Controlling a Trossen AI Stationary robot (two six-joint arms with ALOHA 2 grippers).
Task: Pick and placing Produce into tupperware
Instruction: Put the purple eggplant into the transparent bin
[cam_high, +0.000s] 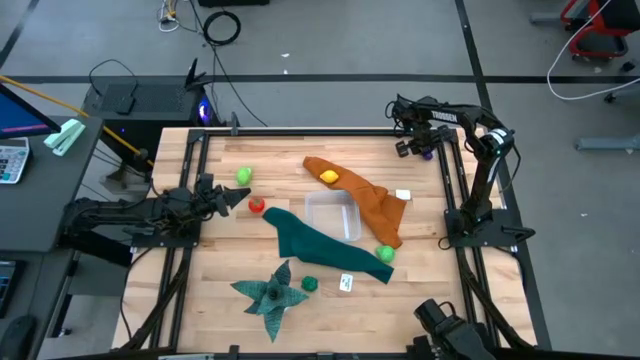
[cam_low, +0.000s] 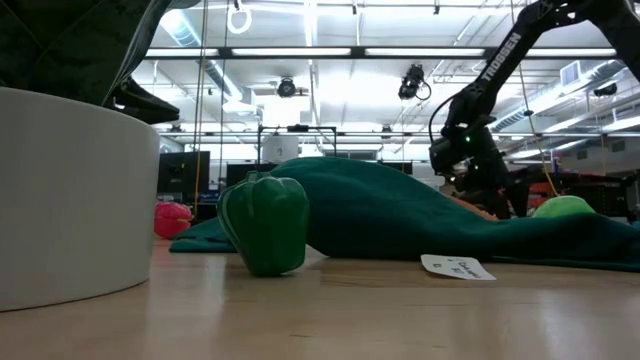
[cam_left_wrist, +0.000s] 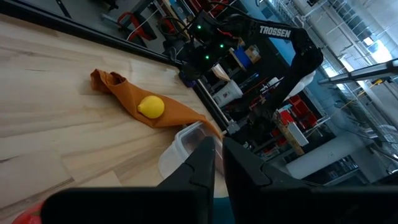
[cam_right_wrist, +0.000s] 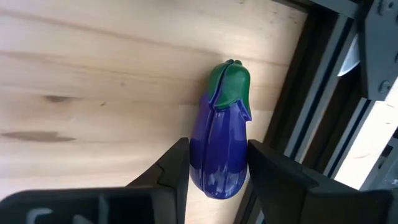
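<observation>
The clear tupperware (cam_high: 333, 213) sits at the table's middle between an orange cloth (cam_high: 372, 205) and a teal cloth (cam_high: 320, 245). A yellow lemon (cam_high: 329, 177) lies on the orange cloth. Other produce rests on the wood: a light green piece (cam_high: 243, 176), a red piece (cam_high: 256, 206), a second light green piece (cam_high: 385, 254) and a dark green pepper (cam_high: 309, 284). My right gripper (cam_high: 427, 152) is at the far right corner, closing on a purple eggplant (cam_right_wrist: 219, 155). My left gripper (cam_high: 232, 199) hovers shut just left of the red piece. My right gripper has the eggplant's purple body (cam_right_wrist: 198, 163) between its two fingers, one on each side, below the green cap (cam_right_wrist: 230, 87). The fingers lie along the eggplant's length. Whether it is clear of the wood, I cannot tell.
A dark green star-shaped leafy piece (cam_high: 270, 295) lies near the front edge, with a white card (cam_high: 346, 284) beside the pepper and another card (cam_high: 403, 196) by the orange cloth. Black frame rails (cam_high: 455, 190) run along both table sides, close to the eggplant.
</observation>
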